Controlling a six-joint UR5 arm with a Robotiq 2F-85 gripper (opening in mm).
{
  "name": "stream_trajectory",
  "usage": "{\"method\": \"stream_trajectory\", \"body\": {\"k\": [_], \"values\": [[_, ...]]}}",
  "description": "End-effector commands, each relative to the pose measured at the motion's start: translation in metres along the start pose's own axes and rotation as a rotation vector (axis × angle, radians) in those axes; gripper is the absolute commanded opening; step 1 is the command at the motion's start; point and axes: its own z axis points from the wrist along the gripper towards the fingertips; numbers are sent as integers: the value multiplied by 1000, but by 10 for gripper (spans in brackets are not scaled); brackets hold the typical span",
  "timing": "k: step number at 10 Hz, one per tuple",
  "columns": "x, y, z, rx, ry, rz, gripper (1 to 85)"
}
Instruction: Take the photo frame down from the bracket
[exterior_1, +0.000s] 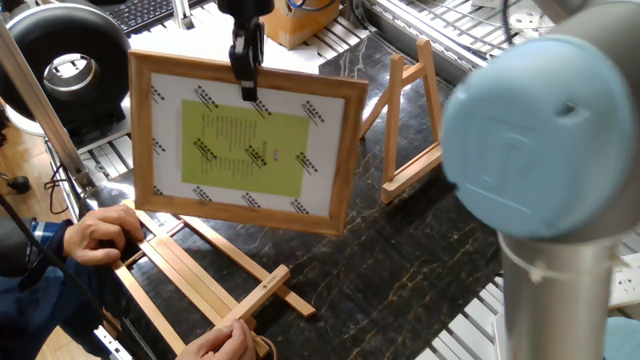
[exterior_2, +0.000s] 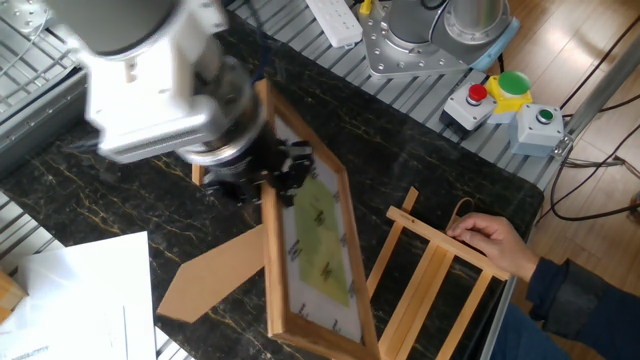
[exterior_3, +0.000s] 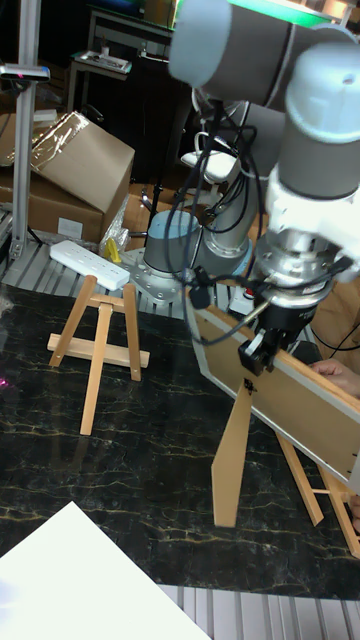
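Note:
The photo frame (exterior_1: 245, 150), light wood with a white mat and a yellow-green sheet, hangs tilted in the air above the dark table. My gripper (exterior_1: 246, 88) is shut on the middle of its top edge. The other fixed view shows the gripper (exterior_2: 290, 180) clamped on the frame (exterior_2: 320, 245), whose rear prop (exterior_2: 210, 275) hangs free. The bracket (exterior_1: 415, 120), a small A-shaped easel, stands bare to the right of the frame. In the tall fixed view the bracket (exterior_3: 100, 335) is well left of the gripper (exterior_3: 252, 362) and the frame (exterior_3: 310, 400).
A person's hands (exterior_1: 100, 235) hold a longer slatted easel (exterior_1: 200, 280) flat on the table just below the frame; its far end (exterior_2: 430, 270) shows too. White paper (exterior_2: 70, 290) lies at one corner. A button box (exterior_2: 505, 90) and a power strip (exterior_2: 335, 20) sit on the slotted edge.

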Motion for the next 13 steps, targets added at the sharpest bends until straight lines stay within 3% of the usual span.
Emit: {"method": "stream_trajectory", "body": {"k": [1, 5, 7, 8, 9, 13], "values": [[1, -29, 7, -39, -26, -83, 13], [10, -43, 26, -66, -9, -118, 13], [-1, -44, 34, -89, -46, -126, 13], [-6, -51, 38, -82, -61, -122, 13], [4, -66, 41, -50, -19, -139, 13], [3, -74, 38, -51, -11, -182, 210]]}}
